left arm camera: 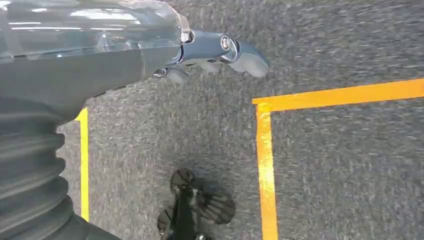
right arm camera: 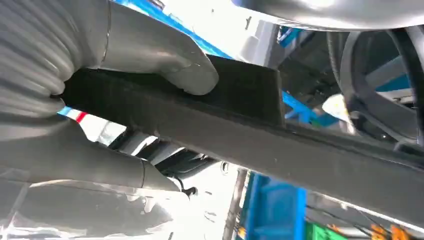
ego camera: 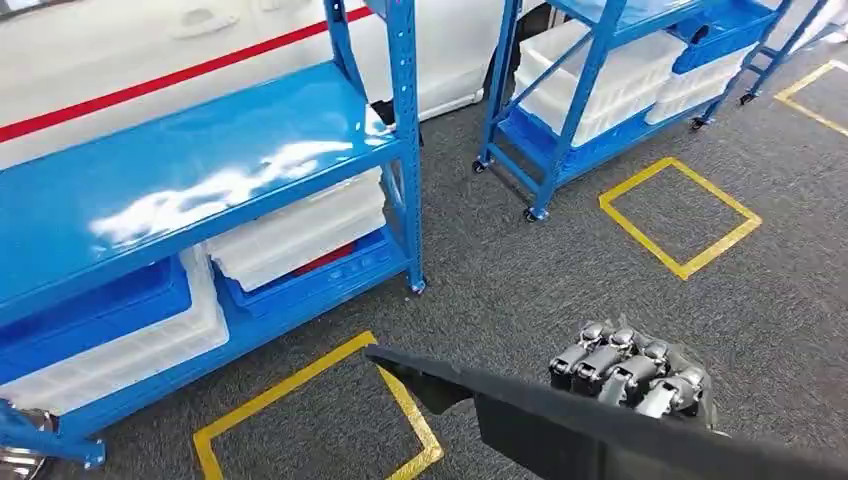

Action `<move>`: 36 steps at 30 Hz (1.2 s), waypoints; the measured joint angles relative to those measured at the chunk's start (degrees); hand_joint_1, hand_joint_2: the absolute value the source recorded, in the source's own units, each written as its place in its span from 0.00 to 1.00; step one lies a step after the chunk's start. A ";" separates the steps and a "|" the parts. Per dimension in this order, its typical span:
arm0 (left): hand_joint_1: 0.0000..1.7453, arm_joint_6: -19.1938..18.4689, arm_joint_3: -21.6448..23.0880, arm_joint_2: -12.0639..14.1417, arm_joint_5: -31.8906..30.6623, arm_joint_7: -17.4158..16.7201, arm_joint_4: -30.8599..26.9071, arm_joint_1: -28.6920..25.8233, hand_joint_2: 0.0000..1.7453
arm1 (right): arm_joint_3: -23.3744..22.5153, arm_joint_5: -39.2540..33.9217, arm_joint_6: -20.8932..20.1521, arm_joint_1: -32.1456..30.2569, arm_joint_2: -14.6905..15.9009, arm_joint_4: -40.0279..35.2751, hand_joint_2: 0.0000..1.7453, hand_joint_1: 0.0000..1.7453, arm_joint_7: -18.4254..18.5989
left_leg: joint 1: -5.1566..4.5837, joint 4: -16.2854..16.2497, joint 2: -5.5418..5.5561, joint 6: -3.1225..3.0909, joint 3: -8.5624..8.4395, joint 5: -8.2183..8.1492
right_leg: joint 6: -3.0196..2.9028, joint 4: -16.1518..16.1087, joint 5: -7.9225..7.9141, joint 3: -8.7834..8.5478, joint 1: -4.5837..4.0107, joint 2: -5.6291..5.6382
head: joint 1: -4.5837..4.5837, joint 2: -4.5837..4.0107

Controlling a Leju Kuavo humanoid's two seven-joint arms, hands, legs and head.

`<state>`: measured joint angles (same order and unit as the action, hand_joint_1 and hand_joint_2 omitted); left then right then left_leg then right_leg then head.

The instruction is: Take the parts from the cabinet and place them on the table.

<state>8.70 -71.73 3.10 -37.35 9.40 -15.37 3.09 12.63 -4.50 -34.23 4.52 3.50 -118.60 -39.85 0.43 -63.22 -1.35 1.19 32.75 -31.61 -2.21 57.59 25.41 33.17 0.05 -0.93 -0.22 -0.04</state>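
A long black part [ego camera: 560, 420] crosses the bottom of the head view, its pointed end reaching left over the carpet. My right hand [ego camera: 635, 375] grips it from behind, fingers wrapped over its top edge. Seen from the right wrist, the same black part [right arm camera: 240, 130] lies clamped between the thick thumb [right arm camera: 165, 55] and the fingers below it. My left hand [left arm camera: 210, 55] hangs over the grey carpet, fingers loosely apart and holding nothing. The blue cabinet [ego camera: 200, 170] stands at the left with a bare, shiny top shelf.
White bins [ego camera: 300, 230] and a blue bin [ego camera: 90, 310] fill the cabinet's lower shelf. A second blue rack [ego camera: 600, 90] with white bins stands at the back right. Yellow tape squares [ego camera: 680, 215] mark the grey carpet. A white panel with a red stripe [ego camera: 150, 85] runs behind.
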 joint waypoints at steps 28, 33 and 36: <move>0.00 1.99 1.38 -0.61 -2.97 2.17 0.33 0.24 1.00 | 1.40 1.55 3.10 -6.18 2.27 -5.62 1.00 1.00 0.04 | -0.37 5.93 -4.48 -0.31 -3.01 3.87 | 0.97 0.58 0.72 0.08 -0.16 -0.24 | 0.31 0.00; 0.00 2.42 1.40 -0.66 -3.58 2.58 0.35 -0.07 1.00 | 1.66 3.76 4.97 -6.14 1.88 -6.34 1.00 1.00 -0.09 | 0.21 -11.08 0.96 0.61 4.77 -4.99 | -0.02 0.14 0.25 -0.04 0.11 1.95 | 0.22 0.00; 0.00 1.61 1.44 -0.59 -4.48 2.10 0.41 0.02 1.00 | 3.39 6.17 9.54 -5.15 2.01 -6.34 1.00 1.00 -0.26 | 0.29 -8.57 1.02 0.66 4.14 -1.15 | 0.02 0.52 0.29 -0.07 0.15 3.64 | 0.26 0.00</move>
<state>10.31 -70.29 2.51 -41.84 11.50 -14.95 3.11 16.02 1.66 -24.69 -0.63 5.51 -124.93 -40.11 0.71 -71.80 -0.33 1.84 36.89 -32.76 -2.19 58.10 25.70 33.10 0.20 2.72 0.04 -0.04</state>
